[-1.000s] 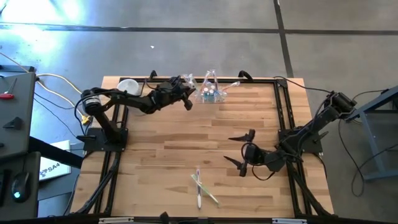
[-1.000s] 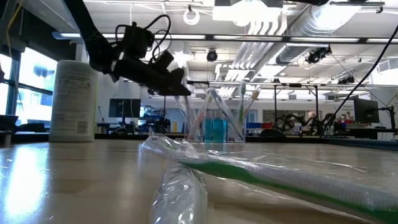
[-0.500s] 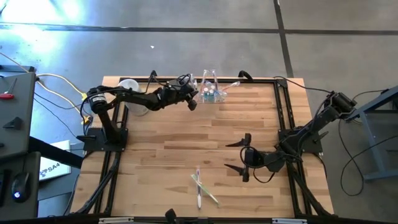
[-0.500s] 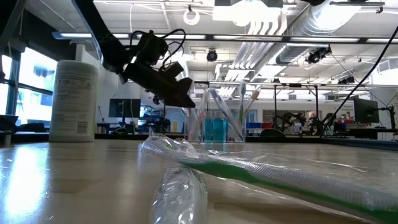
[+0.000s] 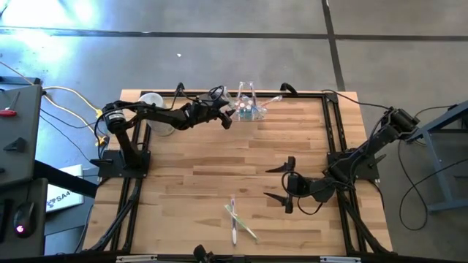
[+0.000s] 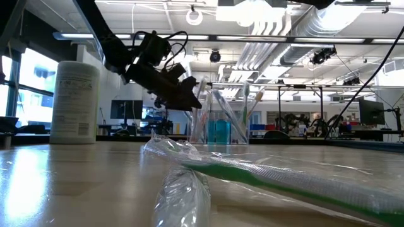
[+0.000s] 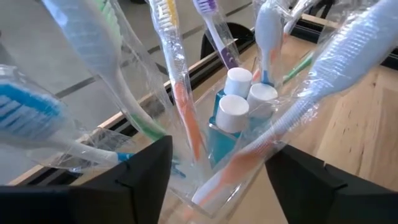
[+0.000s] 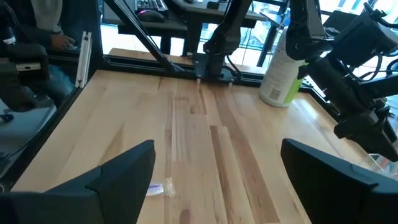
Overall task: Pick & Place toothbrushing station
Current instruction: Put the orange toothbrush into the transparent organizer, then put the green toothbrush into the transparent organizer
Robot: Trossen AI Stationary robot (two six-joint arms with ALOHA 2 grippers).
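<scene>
From above, the toothbrushing station (image 5: 249, 107) sits at the table's far edge, the left gripper (image 5: 228, 117) right at it, fingers spread. Its wrist view shows them flanking it; the right gripper (image 5: 286, 184) waits open mid-table.

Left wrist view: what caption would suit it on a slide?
Left gripper opening at the clear plastic toothbrush holder, packed with wrapped toothbrushes and white-capped blue bottles.

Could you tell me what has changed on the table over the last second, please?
The left end effector opened at the toothbrushing station, its open fingers now beside the holder; nothing is gripped yet. The right end effector shifted slightly and is open. The station, the white canister and the loose toothbrushes stayed put.
</scene>
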